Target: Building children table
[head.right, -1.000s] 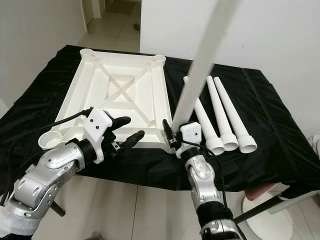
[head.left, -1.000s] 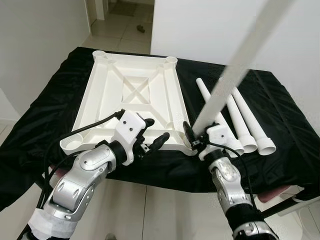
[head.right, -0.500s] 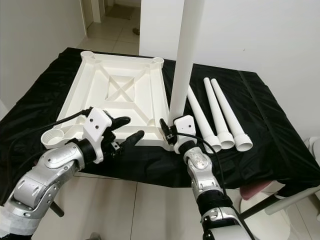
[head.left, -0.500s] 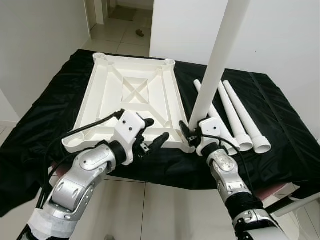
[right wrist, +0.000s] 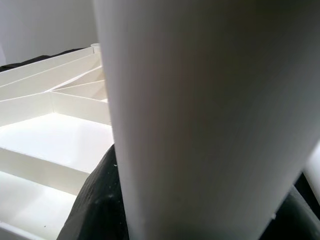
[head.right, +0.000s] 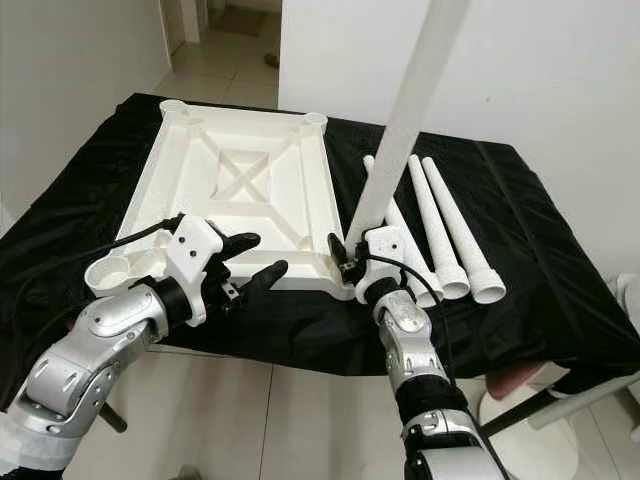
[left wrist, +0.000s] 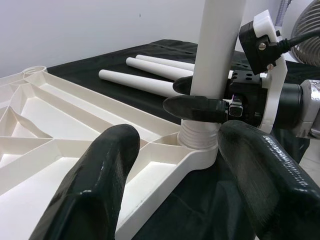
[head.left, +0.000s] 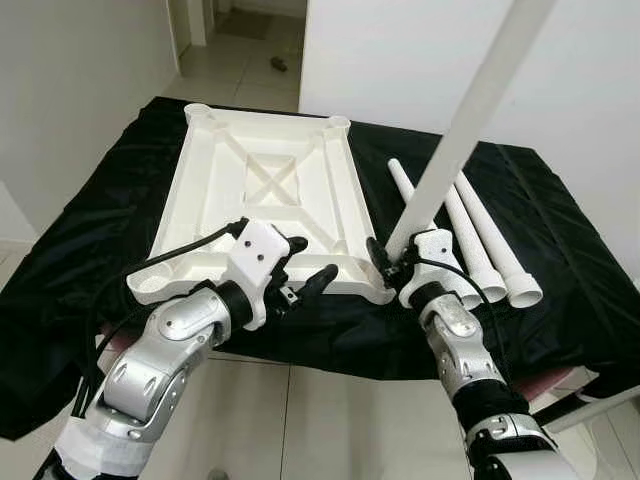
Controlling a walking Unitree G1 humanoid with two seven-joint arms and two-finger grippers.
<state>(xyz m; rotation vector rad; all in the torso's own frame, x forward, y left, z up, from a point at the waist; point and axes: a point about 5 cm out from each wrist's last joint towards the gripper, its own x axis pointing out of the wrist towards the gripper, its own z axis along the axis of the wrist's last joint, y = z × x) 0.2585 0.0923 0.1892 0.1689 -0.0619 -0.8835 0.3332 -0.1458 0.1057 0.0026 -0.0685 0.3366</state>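
A black, slightly crinkled cloth (head.left: 90,240) covers the tabletop, and on its left and middle part lies the white plastic table top (head.left: 265,205), upside down, a shallow rectangular tray with ribbed cross-bracing and round sockets at its corners. The left claw (head.left: 305,270) hovers over the tray's near edge with its two thick black fingers (left wrist: 95,185) spread wide, gripping nothing. Just to its right, at the tray's near right corner socket (left wrist: 200,142), a long smooth white tubular leg (head.right: 405,120) stands tilted, its ridged threaded end seated in the socket. The right claw (head.right: 348,258) is pinched around this leg just above the threads. Further right, three more tapered white legs (head.left: 480,240) lie flat side by side on the cloth, their flared ends toward the near edge, close behind the right wrist. Pale tiled floor (head.left: 250,70) shows beyond the far left corner.
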